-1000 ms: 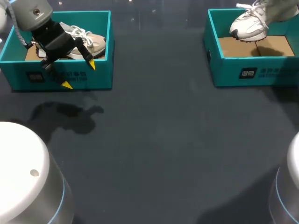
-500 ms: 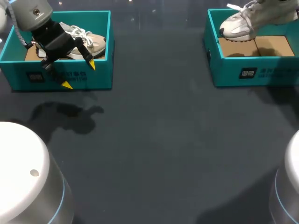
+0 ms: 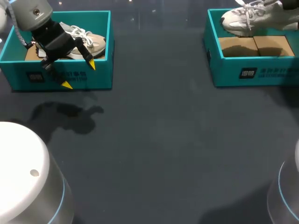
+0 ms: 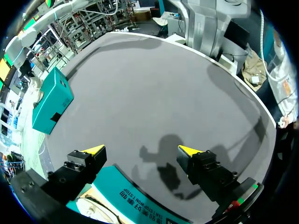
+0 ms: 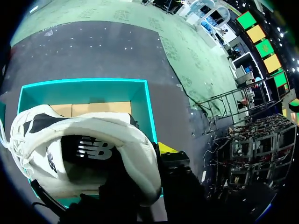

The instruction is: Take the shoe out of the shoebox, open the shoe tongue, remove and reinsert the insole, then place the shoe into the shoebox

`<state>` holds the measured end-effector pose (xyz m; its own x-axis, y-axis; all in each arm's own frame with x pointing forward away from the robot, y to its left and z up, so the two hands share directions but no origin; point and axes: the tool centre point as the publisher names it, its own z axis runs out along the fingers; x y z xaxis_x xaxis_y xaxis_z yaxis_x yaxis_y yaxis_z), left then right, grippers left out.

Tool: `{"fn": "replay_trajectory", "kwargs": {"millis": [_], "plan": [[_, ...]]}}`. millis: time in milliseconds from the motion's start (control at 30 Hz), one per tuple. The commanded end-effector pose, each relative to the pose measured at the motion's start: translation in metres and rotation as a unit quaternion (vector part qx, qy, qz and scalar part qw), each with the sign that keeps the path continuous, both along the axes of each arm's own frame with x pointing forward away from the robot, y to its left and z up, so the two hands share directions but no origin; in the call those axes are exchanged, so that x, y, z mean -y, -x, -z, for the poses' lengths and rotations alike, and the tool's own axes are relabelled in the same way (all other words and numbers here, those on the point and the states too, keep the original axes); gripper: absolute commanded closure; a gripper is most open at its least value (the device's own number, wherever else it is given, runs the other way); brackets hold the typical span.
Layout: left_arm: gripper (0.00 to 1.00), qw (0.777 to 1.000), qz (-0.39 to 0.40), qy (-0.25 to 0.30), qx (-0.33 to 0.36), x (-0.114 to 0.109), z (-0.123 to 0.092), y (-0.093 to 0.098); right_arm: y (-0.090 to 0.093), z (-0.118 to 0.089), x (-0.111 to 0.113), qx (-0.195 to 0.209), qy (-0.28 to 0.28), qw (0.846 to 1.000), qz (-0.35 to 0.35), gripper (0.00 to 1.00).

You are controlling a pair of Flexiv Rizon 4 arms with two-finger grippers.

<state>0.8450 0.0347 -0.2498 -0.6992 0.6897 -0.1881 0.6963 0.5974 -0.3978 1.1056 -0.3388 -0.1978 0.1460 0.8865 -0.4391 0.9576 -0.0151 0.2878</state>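
Teal card forms the right shoebox [image 3: 247,70], which sits open side up on the dark grey desk [image 3: 154,140] with its brown cardboard floor [image 3: 254,45] bare. Over the rear half of this box, clear of the floor, hangs the white shoe [image 3: 252,18]. It is roughly level and sole down, its toe towards the box's left wall and its laces loose on top. The right jaws hold the shoe at the heel. In the right wrist view the shoe [image 5: 84,149] fills the space between the fingers. One yellow fingertip [image 5: 166,148] lies against the outside of the heel, and the other finger is hidden in or behind the shoe's opening. In that view the right shoebox [image 5: 140,93] lies beneath and ahead of the shoe.

Well apart from the right shoebox, across the desk to its left and about level with it, stands a second shoebox [image 3: 70,77], also teal. A pale shoe [image 3: 91,42] lies inside it, laces uppermost. The left jaws hang over that second box's front wall, on the side turned away from the right shoebox's back. They are spread wide with nothing between them, both yellow tips free in the air. In the left wrist view the right shoebox [image 4: 51,100] shows far off across the desk ahead of the open fingers. The second shoebox [image 4: 135,200] lies just under them, and their shadow [image 4: 163,163] falls on the desk between.
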Motion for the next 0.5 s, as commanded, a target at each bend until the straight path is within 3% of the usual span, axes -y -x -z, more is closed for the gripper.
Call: {"fn": "replay_trajectory", "kwargs": {"millis": [33, 267, 500], "plan": [[0.0, 1.0, 0.001, -0.001, 0.0, 0.0, 0.0, 0.0, 0.013, -0.002, 0.001, 0.022, -0.001, 1.0, -0.011, 1.0], [0.0, 1.0, 0.001, -0.001, 0.0, 0.0, 0.0, 0.0, 0.013, -0.002, 0.001, 0.022, -0.001, 1.0, -0.011, 1.0], [0.0, 1.0, 0.001, -0.001, 0.0, 0.0, 0.0, 0.0, 0.027, 0.036, 0.008, 0.013, -0.015, 1.0, 0.002, 1.0]]}}
